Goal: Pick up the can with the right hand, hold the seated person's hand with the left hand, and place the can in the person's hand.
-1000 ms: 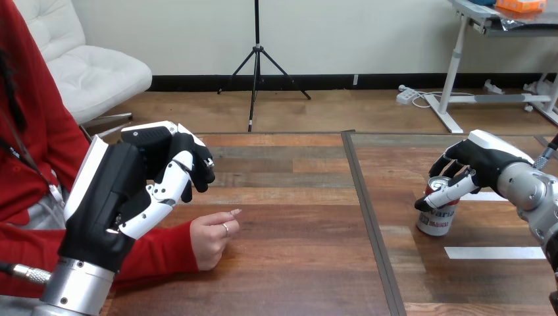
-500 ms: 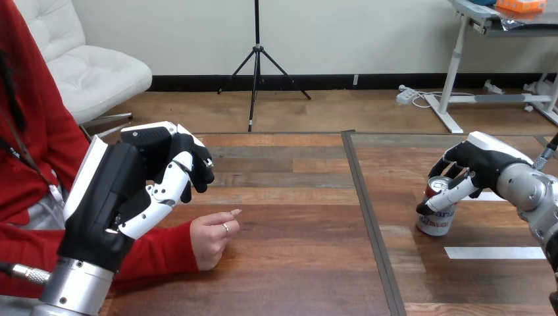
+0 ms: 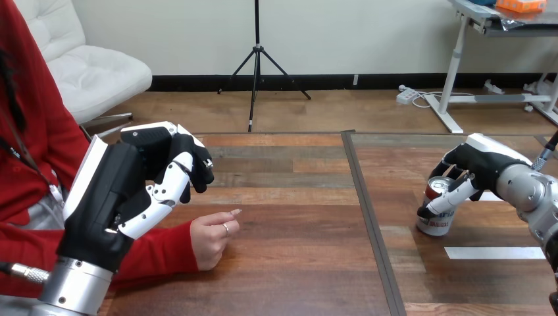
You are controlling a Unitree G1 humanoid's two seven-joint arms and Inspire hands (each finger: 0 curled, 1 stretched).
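The right hand point(image 3: 483, 164) curls its fingers and thumb round the can point(image 3: 435, 220) on the tabletop point(image 3: 296, 263). The left hand point(image 3: 141, 178) is curled up and empty. Just below it lies the person's hand point(image 3: 212, 238), not touching.

A brown wooden plank table point(image 3: 296, 263) was divided by a dark narrow seam point(image 3: 368, 217) running from far edge to near edge. Right of it lay 2 white rectangular strips, probably tape: the nearer strip point(image 3: 493, 252) fully visible, the farther strip point(image 3: 488, 196) partly hidden.
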